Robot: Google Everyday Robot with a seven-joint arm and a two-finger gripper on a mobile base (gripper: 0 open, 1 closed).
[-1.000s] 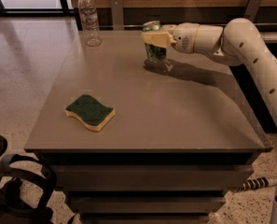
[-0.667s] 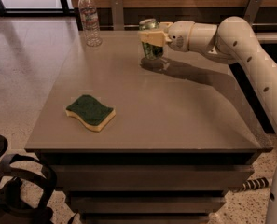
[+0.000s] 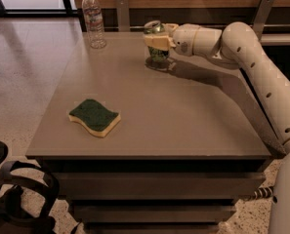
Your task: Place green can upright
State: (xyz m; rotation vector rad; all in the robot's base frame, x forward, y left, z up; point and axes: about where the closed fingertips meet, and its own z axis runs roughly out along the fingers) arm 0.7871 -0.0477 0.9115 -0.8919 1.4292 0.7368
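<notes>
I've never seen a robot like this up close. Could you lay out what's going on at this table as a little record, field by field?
table: grey flat top, three things on or over it
hand: at the far side of the table, closed around the green can
green can: upright in the hand, low over the table; whether it touches the surface cannot be told
water bottle: standing at the far left corner, left of the can
sponge: lying green side up near the front left, apart from the rest
</notes>
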